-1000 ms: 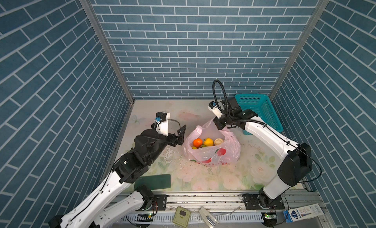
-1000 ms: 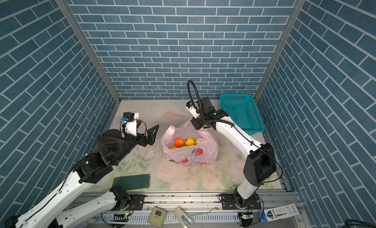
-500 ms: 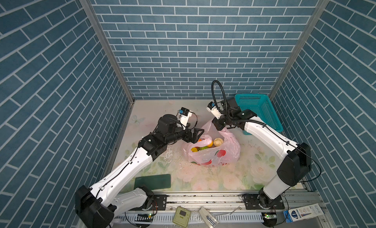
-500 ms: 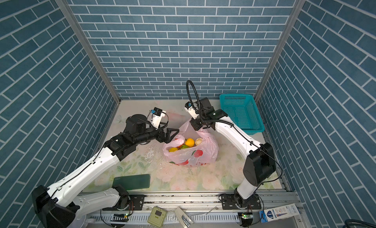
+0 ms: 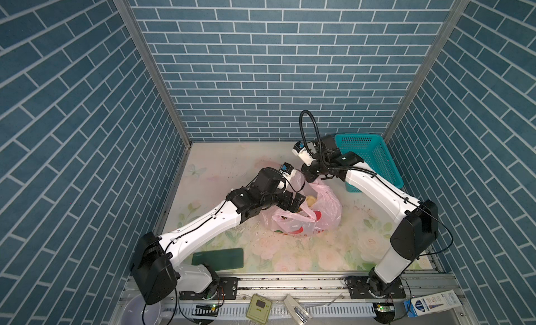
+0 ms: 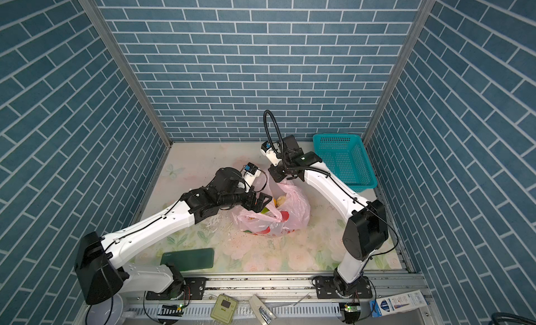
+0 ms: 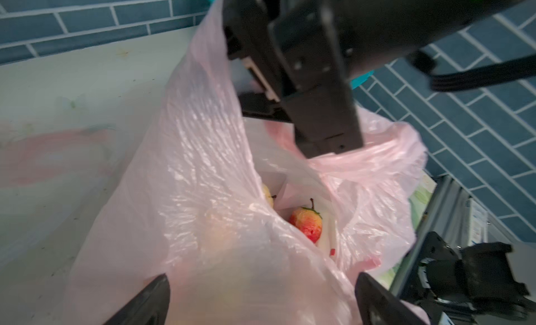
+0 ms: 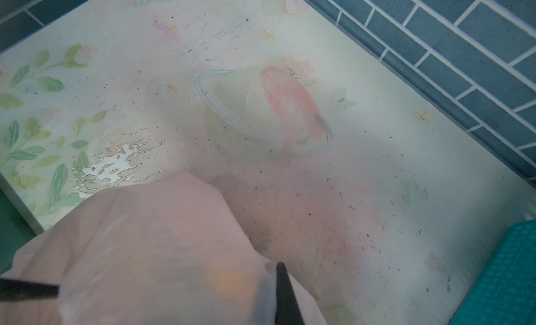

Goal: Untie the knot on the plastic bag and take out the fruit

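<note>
Tabletop supports the plastic bag, whose 12 o'clock rim the right gripper pinches upward, giving the wide-open left gripper at 9 o'clock access to the fruit.

Bag: thin translucent pink, red print low on front. Sits mid-table, mouth open upward, far edge drawn up to a peak, near handle strip slack across front.

Fruit inside: yellowish one at mouth in both top views. L wrist view: red-yellow one w/ green calyx + stem; pale yellow one part-hidden by plastic. Rest only blurred colour thru film.
</note>
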`<action>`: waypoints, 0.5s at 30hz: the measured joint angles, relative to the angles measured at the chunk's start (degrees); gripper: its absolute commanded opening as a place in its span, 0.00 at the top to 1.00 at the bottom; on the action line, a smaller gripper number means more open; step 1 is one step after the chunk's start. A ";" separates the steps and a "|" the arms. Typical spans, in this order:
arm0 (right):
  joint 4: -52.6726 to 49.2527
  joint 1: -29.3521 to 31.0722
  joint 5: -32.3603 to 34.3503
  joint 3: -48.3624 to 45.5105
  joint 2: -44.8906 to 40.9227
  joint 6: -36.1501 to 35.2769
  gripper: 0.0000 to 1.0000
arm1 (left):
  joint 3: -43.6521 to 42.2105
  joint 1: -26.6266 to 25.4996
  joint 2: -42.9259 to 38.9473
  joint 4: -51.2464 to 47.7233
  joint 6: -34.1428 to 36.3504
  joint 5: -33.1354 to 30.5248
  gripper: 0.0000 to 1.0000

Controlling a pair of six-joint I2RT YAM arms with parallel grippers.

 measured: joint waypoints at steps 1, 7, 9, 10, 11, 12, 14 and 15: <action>-0.04 0.00 -0.20 0.00 0.00 0.11 1.00 | 0.31 0.00 0.61 -0.52 -0.15 -1.77 0.00; 0.00 0.39 -2.01 -0.02 0.00 0.72 1.00 | 3.67 0.02 5.92 -3.61 -0.79 -11.63 0.00; 0.04 0.61 -2.49 -0.02 0.00 0.79 1.00 | 4.98 0.02 7.78 -3.82 -0.98 -13.25 0.01; 0.09 0.63 -2.67 -0.04 0.00 0.98 1.00 | 5.51 0.02 8.61 -3.85 -1.16 -14.01 0.00; 0.17 0.63 -2.93 -0.09 0.00 1.22 1.00 | 5.95 0.02 9.40 -3.85 -1.36 -14.78 0.00; 0.24 0.66 -3.13 -0.11 0.00 1.46 1.00 | 6.08 0.04 9.97 -3.76 -1.66 -15.61 0.00; 0.39 0.76 -3.48 -0.11 0.00 1.79 1.00 | 6.10 0.09 10.38 -4.04 -2.38 -17.40 0.01; 0.46 0.76 -3.56 -0.11 -0.02 1.81 1.00 | 6.29 0.11 10.58 -4.59 -2.78 -18.67 0.03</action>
